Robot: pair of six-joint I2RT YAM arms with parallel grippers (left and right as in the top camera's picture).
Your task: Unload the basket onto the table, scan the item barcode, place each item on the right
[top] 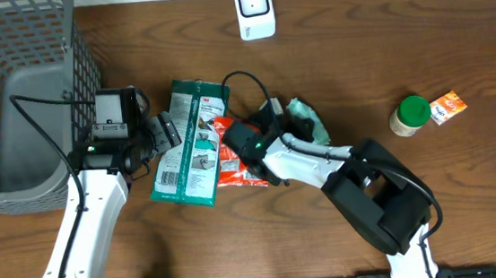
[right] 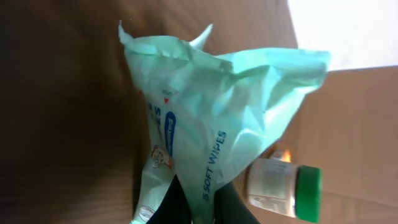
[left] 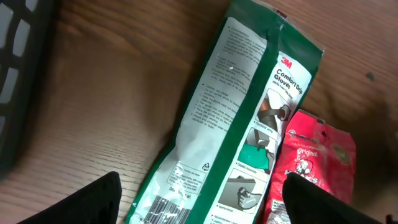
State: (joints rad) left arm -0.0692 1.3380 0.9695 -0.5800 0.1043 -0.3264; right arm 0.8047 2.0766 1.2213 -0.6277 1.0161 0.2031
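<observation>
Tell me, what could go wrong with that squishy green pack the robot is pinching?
The right gripper is shut on just one edge of the wipes pack, so the floppy pack might slip out. The pack is crumpled, so its barcode, which I cannot see here, may be folded and hard for the white scanner to read. The left gripper hangs open over the gloves pack, close by; the arms could bump.

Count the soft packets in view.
3. Gloves pack lies left of centre; red bag beside it on its right, partly under the right arm; wipes pack pinched in the right gripper. Others may be hidden under that arm.
</observation>
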